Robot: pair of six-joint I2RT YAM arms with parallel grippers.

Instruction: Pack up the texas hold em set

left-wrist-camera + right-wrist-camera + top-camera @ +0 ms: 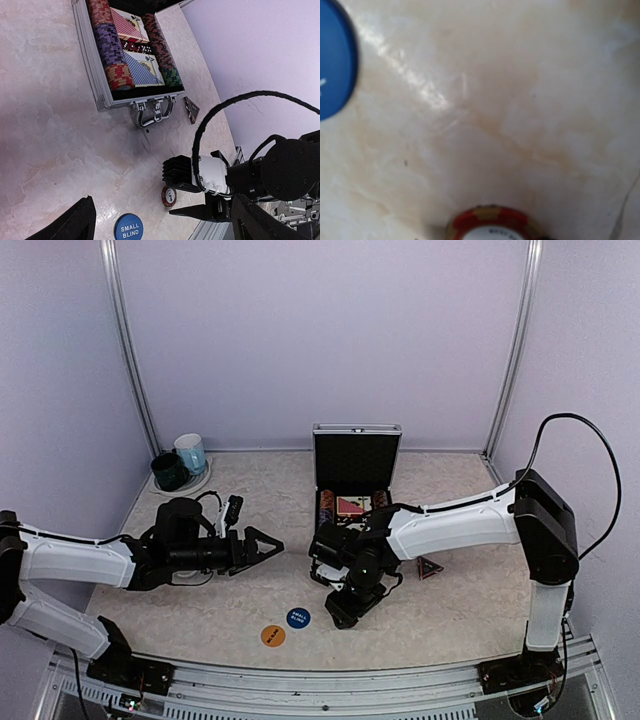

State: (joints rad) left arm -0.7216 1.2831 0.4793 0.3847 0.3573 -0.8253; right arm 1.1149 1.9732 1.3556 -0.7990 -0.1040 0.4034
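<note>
top: high behind my bases (515, 672) | left wrist: low, oblique | right wrist: close, downward | both wrists share red chip (168, 196) (490, 226)

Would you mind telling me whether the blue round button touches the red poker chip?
Apart: the left wrist view shows bare table between the blue round button and the red poker chip.

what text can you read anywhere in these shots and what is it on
"SMALL BLIND": white letters on the blue button, clear in the left wrist view.
Print on the orange button: too small to read.
Print on the white centre of the red chip: blurred, unreadable.
Corner marks on the card decks in the case: too small to read.
</note>
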